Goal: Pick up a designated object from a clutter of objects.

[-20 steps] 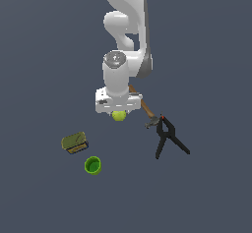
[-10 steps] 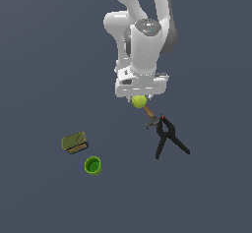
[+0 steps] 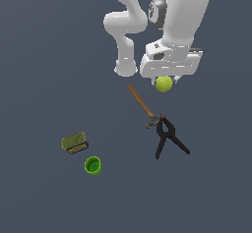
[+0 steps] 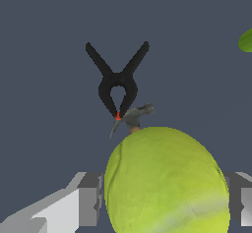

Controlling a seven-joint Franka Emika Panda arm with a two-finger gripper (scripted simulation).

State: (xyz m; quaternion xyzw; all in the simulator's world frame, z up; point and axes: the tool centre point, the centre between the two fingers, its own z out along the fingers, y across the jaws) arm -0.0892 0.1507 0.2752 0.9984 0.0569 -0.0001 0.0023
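Note:
The yellow-green ball (image 3: 164, 84) hangs well above the floor, held under the white hand with my gripper (image 3: 164, 82) shut on it. In the wrist view the ball (image 4: 166, 180) fills the space between the grey fingers (image 4: 89, 198), and my gripper (image 4: 166, 197) is closed on both its sides. Below lie the wooden-handled hammer (image 3: 141, 104) and the black A-shaped clamp (image 3: 166, 137), touching at the hammer head. The hammer head (image 4: 138, 113) and clamp (image 4: 118, 83) show beyond the ball.
An olive box (image 3: 75, 142) and a bright green cup (image 3: 92, 165) sit on the dark floor toward the exterior view's left. A sliver of the green cup (image 4: 245, 41) shows at the wrist view's edge. The arm's white base (image 3: 126, 67) stands behind the hand.
The arm has risen and swung toward the exterior view's right, carrying the ball up and away from the floor. The hammer, clamp, box and cup have stayed put.

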